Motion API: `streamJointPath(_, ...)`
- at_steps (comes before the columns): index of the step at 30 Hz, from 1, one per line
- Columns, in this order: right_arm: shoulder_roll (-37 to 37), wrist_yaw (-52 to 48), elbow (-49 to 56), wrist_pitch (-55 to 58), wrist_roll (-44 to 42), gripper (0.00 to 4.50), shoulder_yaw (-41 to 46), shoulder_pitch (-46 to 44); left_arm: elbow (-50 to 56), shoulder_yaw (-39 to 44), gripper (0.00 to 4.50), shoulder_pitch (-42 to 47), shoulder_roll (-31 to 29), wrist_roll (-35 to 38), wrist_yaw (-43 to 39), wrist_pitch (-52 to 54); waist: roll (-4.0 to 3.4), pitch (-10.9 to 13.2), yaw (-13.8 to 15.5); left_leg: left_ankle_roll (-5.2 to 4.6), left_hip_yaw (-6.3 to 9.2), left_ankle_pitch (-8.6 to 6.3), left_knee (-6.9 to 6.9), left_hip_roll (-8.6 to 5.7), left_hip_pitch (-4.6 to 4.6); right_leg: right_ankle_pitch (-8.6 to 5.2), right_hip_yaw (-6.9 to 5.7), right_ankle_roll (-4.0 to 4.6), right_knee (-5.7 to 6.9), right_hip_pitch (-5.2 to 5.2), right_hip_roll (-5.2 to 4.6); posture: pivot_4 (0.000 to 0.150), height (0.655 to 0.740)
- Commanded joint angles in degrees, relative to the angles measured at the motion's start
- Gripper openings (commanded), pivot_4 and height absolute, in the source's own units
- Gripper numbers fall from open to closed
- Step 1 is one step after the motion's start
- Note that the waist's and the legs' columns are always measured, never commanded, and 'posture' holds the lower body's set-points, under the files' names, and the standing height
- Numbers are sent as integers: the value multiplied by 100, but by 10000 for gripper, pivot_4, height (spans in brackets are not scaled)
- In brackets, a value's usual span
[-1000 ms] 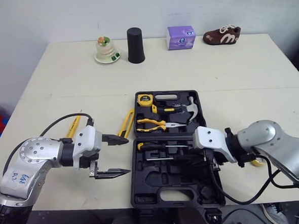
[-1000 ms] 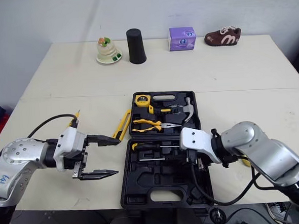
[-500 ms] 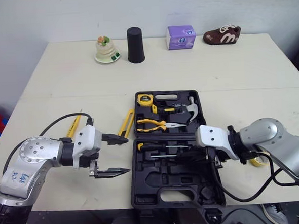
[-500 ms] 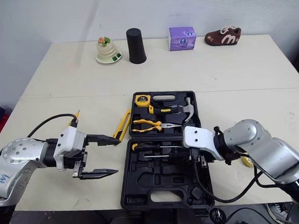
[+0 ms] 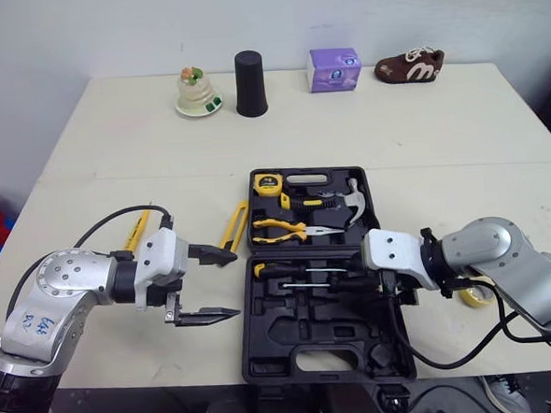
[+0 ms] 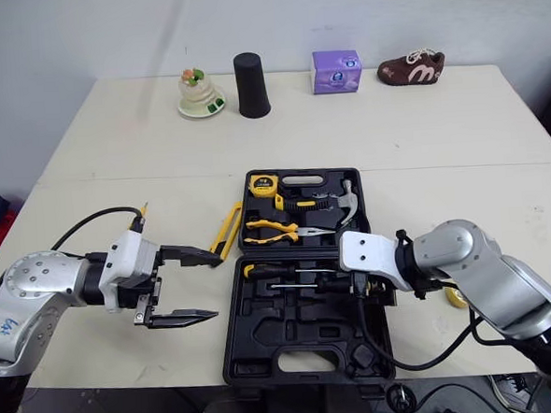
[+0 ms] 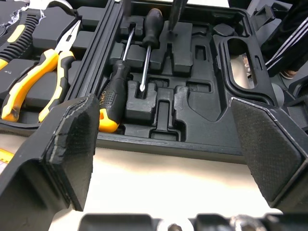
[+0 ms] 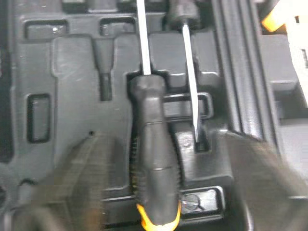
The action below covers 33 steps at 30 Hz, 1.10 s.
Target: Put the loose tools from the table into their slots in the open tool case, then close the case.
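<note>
One knife [image 5: 232,226], eye view, lies along the case's [image 5: 267,366] left wall, long axis toward the tabletop's [image 5: 392,115] far edge, just beyond the left pincer [image 5: 235,284], fingers apart. Right wrist view: right pincer [image 8: 171,187] apart, astride a slotted screwdriver [image 8: 153,144].

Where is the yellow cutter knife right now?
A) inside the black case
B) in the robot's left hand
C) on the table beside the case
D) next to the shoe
C: the yellow cutter knife lies on the table just beside the open case, and the left hand is open with nothing in it.
</note>
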<state>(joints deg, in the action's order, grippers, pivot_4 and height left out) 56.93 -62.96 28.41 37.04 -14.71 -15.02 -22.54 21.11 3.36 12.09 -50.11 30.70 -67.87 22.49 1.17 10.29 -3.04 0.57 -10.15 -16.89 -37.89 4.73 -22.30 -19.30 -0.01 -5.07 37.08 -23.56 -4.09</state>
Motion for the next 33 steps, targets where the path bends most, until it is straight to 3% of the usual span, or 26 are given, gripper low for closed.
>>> streamJointPath(1,-13,-257,-399,-1353,28,43851,466,217,24,94,45000,-35,-24,1,14,-51,0,0,4,0,0,0,0,0,0,0,-2,0,-1,1,0,1500,7400)
streamJointPath(3,-399,-408,-631,-1548,-555,43851,812,327,-9,149,45000,-66,-23,14,43,-43,2,1,-2,-2,-4,-1,-3,-1,1,2,-24,-4,-3,2,4,1500,7400)
streamJointPath(6,-1118,-517,-758,-1628,-1298,35808,1052,517,-84,161,45000,-38,-19,-14,52,-100,7,3,-9,-2,-5,-1,-8,8,4,4,-30,-8,2,6,18,1500,7400)
streamJointPath(13,-1681,-528,-1456,-2406,-687,813,573,598,-112,78,45000,60,7,-32,63,-136,6,3,3,1,-3,0,-15,8,3,3,-28,-6,10,5,19,1500,7400)
streamJointPath(22,-1664,-691,-2688,-3432,128,813,227,735,-121,125,45000,36,-42,-42,59,-135,8,2,1,2,-4,0,-17,8,10,3,-27,-5,19,9,21,1500,7400)
streamJointPath(30,-1705,-484,-2996,-3317,473,813,-102,685,-184,111,45000,75,-12,-99,80,-169,71,-37,-2,3,-1,0,-19,9,43,1,-29,-2,31,36,11,1500,7400)
streamJointPath(33,-1743,-419,-2955,-3189,492,813,-159,595,-205,99,45000,86,3,-122,83,-184,88,-49,-9,10,6,-17,-12,22,106,-10,-34,18,23,106,-28,1500,7400)
